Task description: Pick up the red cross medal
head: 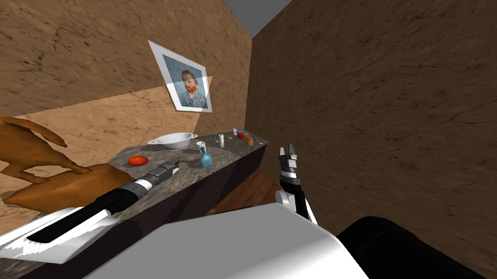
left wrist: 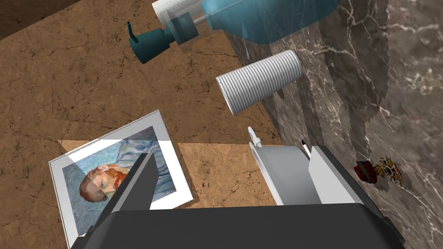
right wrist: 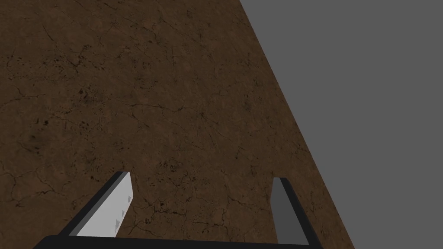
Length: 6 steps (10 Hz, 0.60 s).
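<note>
The medal [left wrist: 380,170], a small gold cross with a dark red ribbon, lies flat on the dark marble counter top [left wrist: 406,78]. My left gripper [left wrist: 207,168] is open and hovers low over the counter, its fingers holding nothing. The medal rests just beside one finger [left wrist: 287,177], outside the gap. In the head view the left arm reaches out over the counter [head: 225,155], with its gripper [head: 175,166] between a red round object and a blue bottle. My right gripper [head: 289,150] is raised off the counter's front side, open [right wrist: 201,194] and holding nothing.
A blue pump bottle [left wrist: 259,17] and a white ribbed cup [left wrist: 259,82] stand just beyond the left gripper. A red round object [head: 138,160], a white bowl [head: 172,139] and several small items share the counter. A brown horse figure [head: 23,155] stands at its left end.
</note>
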Motion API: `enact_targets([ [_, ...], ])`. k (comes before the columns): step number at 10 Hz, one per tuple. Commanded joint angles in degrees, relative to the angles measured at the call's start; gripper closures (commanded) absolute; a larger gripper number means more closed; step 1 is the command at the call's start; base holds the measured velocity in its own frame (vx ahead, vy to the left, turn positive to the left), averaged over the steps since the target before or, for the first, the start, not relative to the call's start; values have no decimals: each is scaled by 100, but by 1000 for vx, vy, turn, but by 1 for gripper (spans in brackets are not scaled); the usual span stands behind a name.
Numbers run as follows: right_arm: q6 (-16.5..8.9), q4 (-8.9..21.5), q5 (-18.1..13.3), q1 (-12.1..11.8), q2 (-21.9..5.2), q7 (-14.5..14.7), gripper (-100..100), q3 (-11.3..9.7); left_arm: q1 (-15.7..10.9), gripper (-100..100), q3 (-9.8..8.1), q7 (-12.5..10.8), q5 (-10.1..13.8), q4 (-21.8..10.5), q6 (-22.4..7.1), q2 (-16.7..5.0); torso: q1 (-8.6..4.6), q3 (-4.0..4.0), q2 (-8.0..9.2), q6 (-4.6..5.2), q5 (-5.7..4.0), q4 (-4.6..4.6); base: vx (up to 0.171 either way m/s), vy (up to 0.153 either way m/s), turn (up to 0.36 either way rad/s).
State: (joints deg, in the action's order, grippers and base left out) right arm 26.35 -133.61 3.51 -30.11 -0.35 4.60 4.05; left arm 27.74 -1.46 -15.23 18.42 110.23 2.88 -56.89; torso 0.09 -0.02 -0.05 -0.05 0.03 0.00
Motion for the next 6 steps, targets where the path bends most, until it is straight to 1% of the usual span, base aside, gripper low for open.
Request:
enact_targets([
  [1, 0, 0, 0, 0, 0, 0, 0, 0, 73, -100, 35, 14, 150, -112, -286, -286, 0, 0, 0, 0, 0, 0, 8, 2, -235],
  [2, 0, 0, 0, 1, 0, 0, 0, -1, 73, -100, 35, 14, 150, -112, -376, -322, -1, -1, -2, 5, -1, 0, 6, 9, -95],
  [3, 0, 0, 0, 0, 0, 0, 0, 0, 102, -100, 101, 22, 286, -277, -642, -504, 0, -1, -1, -1, 0, 0, 12, 2, -189],
  [4, 0, 0, 0, 1, 0, 0, 0, 0, 102, -100, 101, 22, 286, -277, -642, -597, 1, -2, -3, 3, 0, -1, 10, 7, -90],
  [5, 0, 0, 0, 0, 0, 0, 0, 0, 135, -100, 176, 38, 421, -441, -874, -830, 1, -2, -3, -1, 0, -1, 20, 5, -170],
  [6, 0, 0, 0, 0, 0, 0, 0, 0, 135, -100, 176, 38, 421, -441, -907, -862, 0, -3, -5, 2, 0, -1, 16, 8, -109],
])
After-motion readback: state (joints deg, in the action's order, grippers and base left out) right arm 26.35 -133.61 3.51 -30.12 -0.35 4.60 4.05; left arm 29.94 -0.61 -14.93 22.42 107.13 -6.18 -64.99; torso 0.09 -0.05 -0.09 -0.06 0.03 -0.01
